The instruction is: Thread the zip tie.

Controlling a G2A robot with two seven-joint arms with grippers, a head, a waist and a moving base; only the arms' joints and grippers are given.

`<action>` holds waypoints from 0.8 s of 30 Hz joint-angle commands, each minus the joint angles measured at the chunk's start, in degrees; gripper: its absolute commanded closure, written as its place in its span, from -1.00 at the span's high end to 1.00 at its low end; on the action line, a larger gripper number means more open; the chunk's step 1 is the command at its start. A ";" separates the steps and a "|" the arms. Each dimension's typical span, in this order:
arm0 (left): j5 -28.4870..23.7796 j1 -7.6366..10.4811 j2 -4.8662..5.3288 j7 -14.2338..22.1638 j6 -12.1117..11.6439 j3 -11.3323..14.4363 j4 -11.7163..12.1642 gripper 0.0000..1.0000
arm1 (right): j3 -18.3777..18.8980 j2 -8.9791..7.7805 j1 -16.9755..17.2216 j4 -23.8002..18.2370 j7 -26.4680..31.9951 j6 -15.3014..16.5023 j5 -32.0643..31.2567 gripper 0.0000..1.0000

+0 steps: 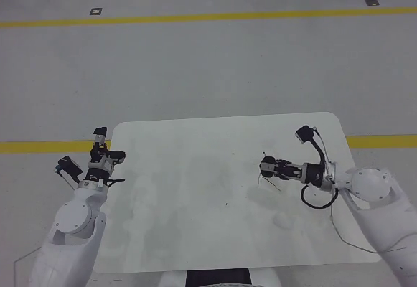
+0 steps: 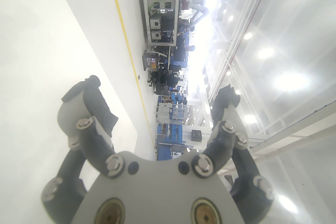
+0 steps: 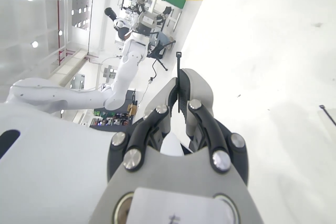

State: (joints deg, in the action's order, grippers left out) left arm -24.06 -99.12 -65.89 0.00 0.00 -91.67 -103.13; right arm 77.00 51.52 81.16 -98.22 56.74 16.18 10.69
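Zip tie (image 3: 178, 66) is held right of centre in the top view, above the white table (image 1: 194, 222). It is pinched by the right gripper (image 3: 180, 86), whose fingers are pressed together on the strap.

Surroundings, as noted:
- The table is seen with rounded corners and a plain white top. A few small dark specks (image 3: 318, 24) are scattered on it.
- A thin black strip (image 3: 328, 114) is seen lying flat on the table near the right gripper. Whether it is a second tie cannot be told.
- A black cable (image 1: 316, 201) is looped just below the right wrist, at the lower right of the top view.
- One yellow floor line (image 1: 194, 16) is drawn across the upper edge of the top view. Another (image 1: 21, 147) is partly hidden behind the table at mid-height.
- The left gripper (image 2: 160, 87) is placed at the table's left edge, mid-left in the top view. Its fingers are spread wide, and it is well apart from the tie.

Obstruction: the middle of the strap is covered by the right gripper's own pads.

The tie is black, thin and straight. A small square head is carried at the free end, which projects past the fingertips. A short length of strap is seen emerging behind the pads.
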 commanded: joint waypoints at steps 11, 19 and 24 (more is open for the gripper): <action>0.00 0.00 0.00 0.00 0.00 0.00 0.00 1.00 | 0.01 0.00 -0.01 0.00 0.11 0.07 0.05 -1.00; 3.00 0.80 -0.42 1.01 -1.30 4.26 -1.12 1.00 | -0.75 0.65 1.16 0.38 -6.79 -1.21 3.72 -1.00; 12.36 4.98 -1.11 -0.45 -3.59 11.81 -0.81 1.00 | -1.09 1.18 1.23 1.90 -10.25 -2.60 8.27 -1.00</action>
State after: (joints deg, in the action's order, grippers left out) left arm -13.59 -95.36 -66.78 0.60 -2.91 -81.66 -104.26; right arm 75.98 52.60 82.39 -96.62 47.15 13.92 18.03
